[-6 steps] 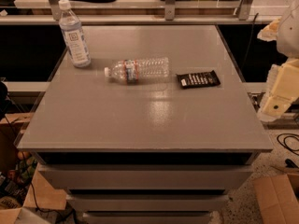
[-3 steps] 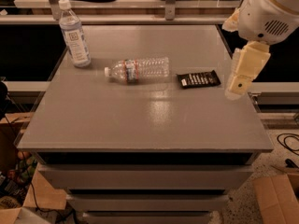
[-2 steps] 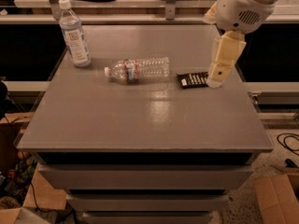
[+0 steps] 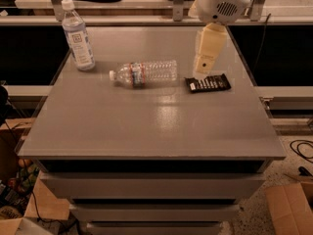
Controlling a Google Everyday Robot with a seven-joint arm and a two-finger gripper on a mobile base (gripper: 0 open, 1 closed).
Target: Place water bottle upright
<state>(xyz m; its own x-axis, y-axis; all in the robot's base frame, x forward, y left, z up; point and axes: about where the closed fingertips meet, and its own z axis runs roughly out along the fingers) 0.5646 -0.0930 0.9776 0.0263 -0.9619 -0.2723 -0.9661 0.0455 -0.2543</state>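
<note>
Grey table [image 4: 146,131] noted nearest, well below and in front of the gripper [image 4: 201,68]. A cardboard box [image 4: 289,208] is seen on the floor, down and to the right of it. A dark packet [image 4: 208,83] is laid flat just beneath the gripper's tip and slightly to its right; contact between the two cannot be made out. The gripper is pointed downward over the table's right half, hung from a white arm housing [image 4: 222,1]. It is fully parted, and nothing is seen held in it. The water bottle [image 4: 144,73] is found lying on its side just left of the gripper, apart from it, white cap turned away. A taller bottle [image 4: 77,35] is stood upright far to the left and further back
</note>
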